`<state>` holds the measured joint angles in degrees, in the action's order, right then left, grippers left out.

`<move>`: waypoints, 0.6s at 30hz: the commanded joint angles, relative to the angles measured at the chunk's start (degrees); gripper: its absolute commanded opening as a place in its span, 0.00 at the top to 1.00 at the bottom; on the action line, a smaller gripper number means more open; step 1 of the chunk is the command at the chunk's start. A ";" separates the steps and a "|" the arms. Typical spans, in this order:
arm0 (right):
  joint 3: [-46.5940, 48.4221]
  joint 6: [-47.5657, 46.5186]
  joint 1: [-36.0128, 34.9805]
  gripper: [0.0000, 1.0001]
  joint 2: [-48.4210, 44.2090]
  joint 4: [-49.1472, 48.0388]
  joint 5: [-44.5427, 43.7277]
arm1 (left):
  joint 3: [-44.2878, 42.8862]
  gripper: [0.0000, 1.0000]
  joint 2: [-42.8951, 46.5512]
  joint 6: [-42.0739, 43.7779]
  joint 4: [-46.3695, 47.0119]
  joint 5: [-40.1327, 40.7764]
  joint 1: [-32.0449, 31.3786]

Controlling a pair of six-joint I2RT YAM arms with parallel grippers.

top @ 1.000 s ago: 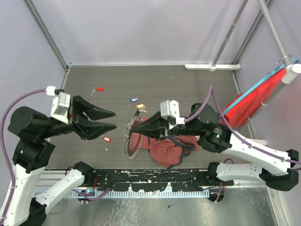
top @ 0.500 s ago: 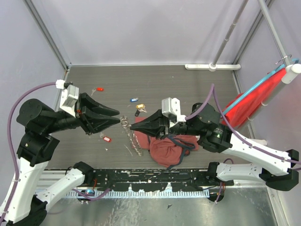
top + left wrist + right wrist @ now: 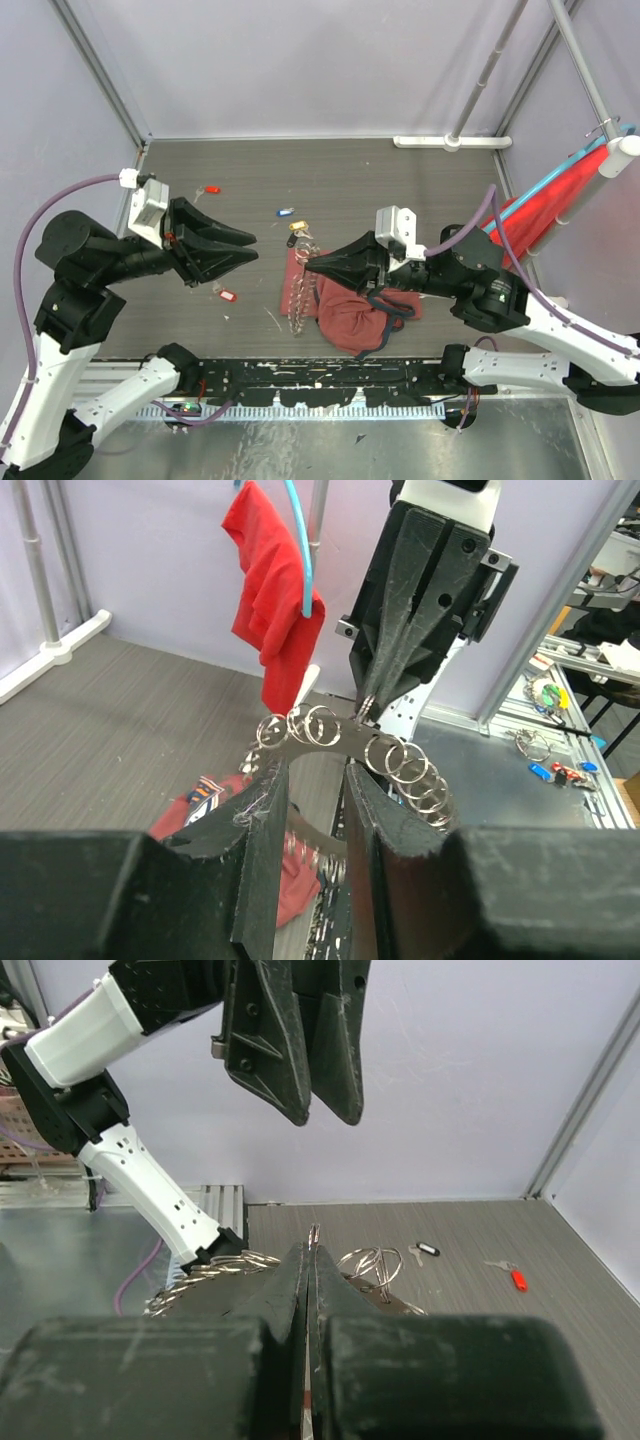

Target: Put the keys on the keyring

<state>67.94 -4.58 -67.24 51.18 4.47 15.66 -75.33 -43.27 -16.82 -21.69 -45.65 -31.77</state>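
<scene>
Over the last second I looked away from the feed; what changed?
The right gripper, shut on the keyring, drew back to the right, the ring still hanging from it. The left gripper, part shut, edged toward it. Loose keys and bag stayed put.

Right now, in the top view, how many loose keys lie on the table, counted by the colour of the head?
Red keys: 2
Blue key: 1
Yellow key: 1
Black key: 1
Total: 5
</scene>
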 commanded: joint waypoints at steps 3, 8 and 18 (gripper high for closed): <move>3.10 -1.45 0.11 0.99 -2.64 3.67 -5.15 | 0.87 0.65 -1.26 0.23 3.40 4.83 -5.84; 3.72 -2.18 0.18 0.99 -3.57 6.65 -6.74 | 0.86 0.65 -3.37 6.14 1.36 14.35 -17.58; 4.67 -3.11 0.18 0.99 -2.32 5.81 -0.63 | 1.08 0.59 -4.27 8.11 1.90 8.98 -19.80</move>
<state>69.14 -6.63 -67.24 48.77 14.55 11.79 -74.59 -47.37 -10.26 -20.86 -34.15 -51.27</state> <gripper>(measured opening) 0.027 0.399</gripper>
